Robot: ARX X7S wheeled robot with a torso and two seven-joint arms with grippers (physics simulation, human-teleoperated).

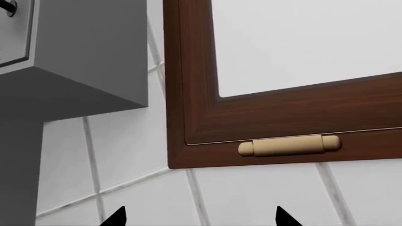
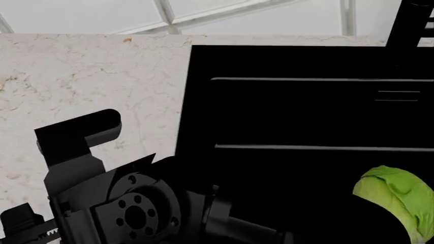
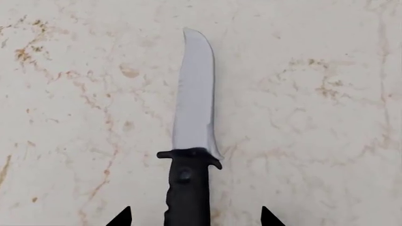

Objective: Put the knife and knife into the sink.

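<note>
My right gripper (image 3: 195,217) hangs open over the silver-bladed knife (image 3: 193,141), tip at twelve o'clock, on marble counter (image 3: 314,94); left gripper (image 1: 199,219) open too.

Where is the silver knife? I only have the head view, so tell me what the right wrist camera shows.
Observer: The silver knife lies flat on the pale marble counter, straight below the right gripper, blade pointing away from the camera.
Operator: Say whether the gripper has hold of it.
Observer: No. Only the two fingertips show, one on each side of the dark handle, spread apart and not touching it.
Operator: Now report the left wrist camera.
Observer: It faces a tiled wall and a brown cabinet door with a light wooden handle; the left gripper holds nothing between its tips.
</note>
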